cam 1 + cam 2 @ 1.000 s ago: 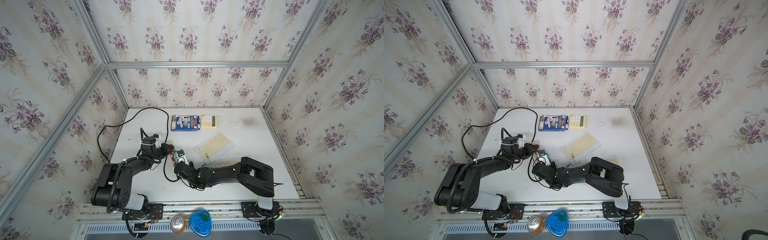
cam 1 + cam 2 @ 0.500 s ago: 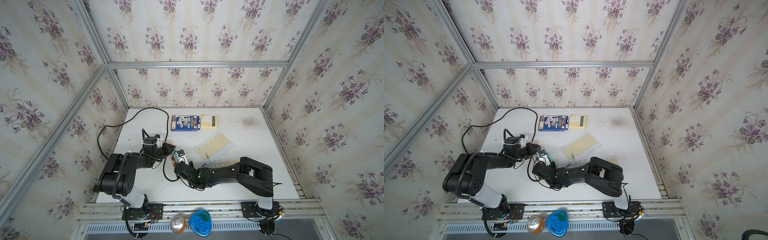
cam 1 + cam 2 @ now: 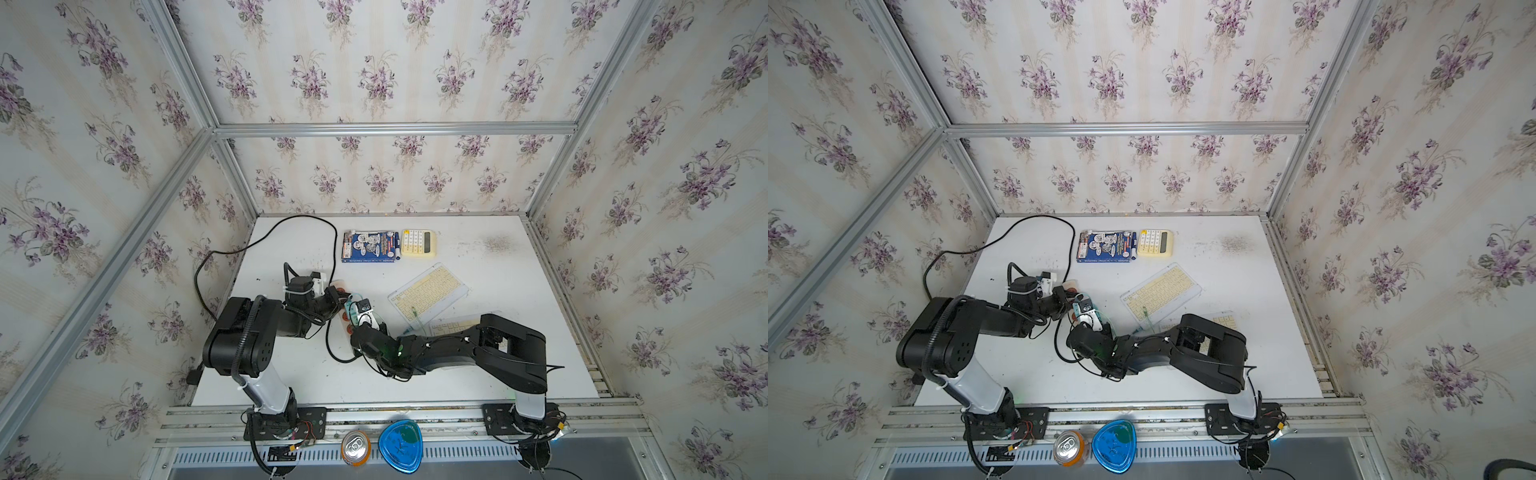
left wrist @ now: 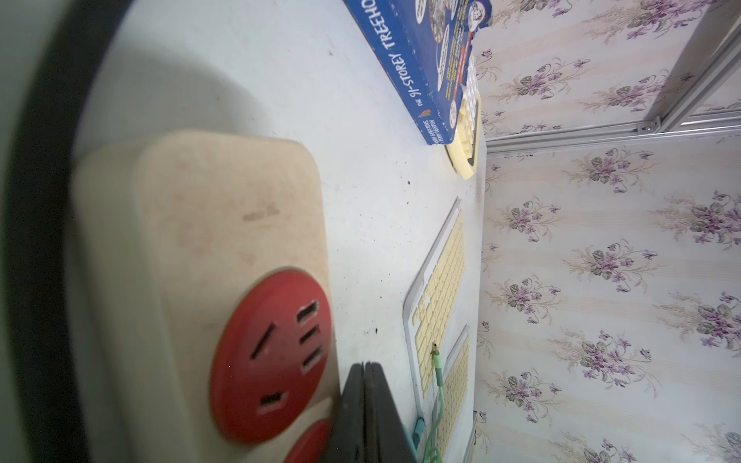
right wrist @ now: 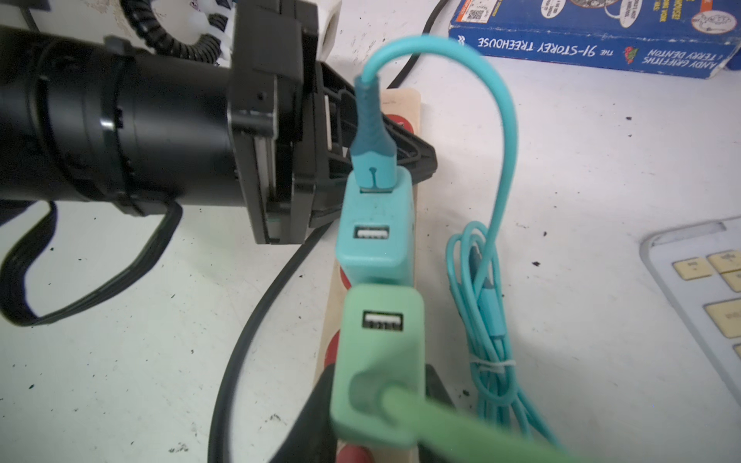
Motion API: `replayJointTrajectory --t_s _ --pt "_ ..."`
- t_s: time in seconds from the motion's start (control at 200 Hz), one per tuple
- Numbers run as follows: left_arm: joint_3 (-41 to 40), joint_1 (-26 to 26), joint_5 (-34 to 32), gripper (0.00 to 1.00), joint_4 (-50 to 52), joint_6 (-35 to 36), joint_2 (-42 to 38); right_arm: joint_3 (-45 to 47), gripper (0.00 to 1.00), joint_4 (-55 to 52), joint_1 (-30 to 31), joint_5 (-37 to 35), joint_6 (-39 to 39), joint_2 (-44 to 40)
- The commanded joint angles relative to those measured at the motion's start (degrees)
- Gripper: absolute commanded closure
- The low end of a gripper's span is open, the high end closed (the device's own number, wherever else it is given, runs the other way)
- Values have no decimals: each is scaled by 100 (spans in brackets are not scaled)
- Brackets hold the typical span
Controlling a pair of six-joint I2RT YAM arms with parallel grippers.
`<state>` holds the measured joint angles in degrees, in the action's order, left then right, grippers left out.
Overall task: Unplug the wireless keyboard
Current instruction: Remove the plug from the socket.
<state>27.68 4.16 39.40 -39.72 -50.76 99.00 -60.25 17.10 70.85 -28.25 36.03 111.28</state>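
The green charger [image 5: 377, 340] is clamped in the right pincer [image 5: 379, 401], upright in the power strip [image 4: 224, 224] left of the middle of the tabletop [image 3: 478, 257]; the strip is pinned farther back by the clenched left pincer [image 4: 365, 401].

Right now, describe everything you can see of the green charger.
The green charger is a mint, matte plastic block with rounded corners, standing plugged into the beige power strip. One USB port is empty; a blurred green cable leaves its near end. It abuts the teal charger, and the right gripper's fingers press both sides.
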Motion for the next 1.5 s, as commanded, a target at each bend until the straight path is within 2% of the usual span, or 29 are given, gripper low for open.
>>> replayJointTrajectory --t_s 0.0,0.165,0.415,0.49,0.614,0.659,0.754,0.874,0.939,1.034,1.164,1.234,1.349,1.494 --pt "-67 -29 -92 96 251 -163 212 13 84 128 7 430 123 -20" --pt "-235 -143 81 98 -395 -435 492 -39 85 53 1 471 133 8" --pt "-250 -161 77 100 -535 -547 793 -413 91 -671 60 64 104 81" --pt "-229 -161 102 100 -530 -571 882 -311 91 -407 53 203 110 66" --pt "-234 -166 110 100 -582 -608 1007 305 93 875 -161 1104 395 -58" --pt "-225 -170 113 100 -605 -627 1062 387 95 983 -176 1112 515 -97" --pt "-200 -166 130 100 -615 -621 1176 -23 100 167 -129 877 463 -69" --pt "-191 -169 133 100 -675 -636 1281 -761 100 -1115 27 180 237 108" --pt "-208 -170 113 100 -677 -639 1277 -896 100 -1323 79 -39 162 146" --pt "-199 -169 113 100 -668 -636 1275 -657 100 -943 65 40 159 51" --pt "-200 -170 111 100 -668 -619 1272 26 100 192 -163 834 511 -129" --pt "-199 -170 103 100 -668 -608 1272 157 100 450 -223 1003 642 -140" --pt "-199 -170 113 99 -669 -627 1271 -394 100 -462 -160 761 510 -44" --pt "-184 -170 120 99 -675 -637 1279 -1018 100 -1343 82 -39 160 133"
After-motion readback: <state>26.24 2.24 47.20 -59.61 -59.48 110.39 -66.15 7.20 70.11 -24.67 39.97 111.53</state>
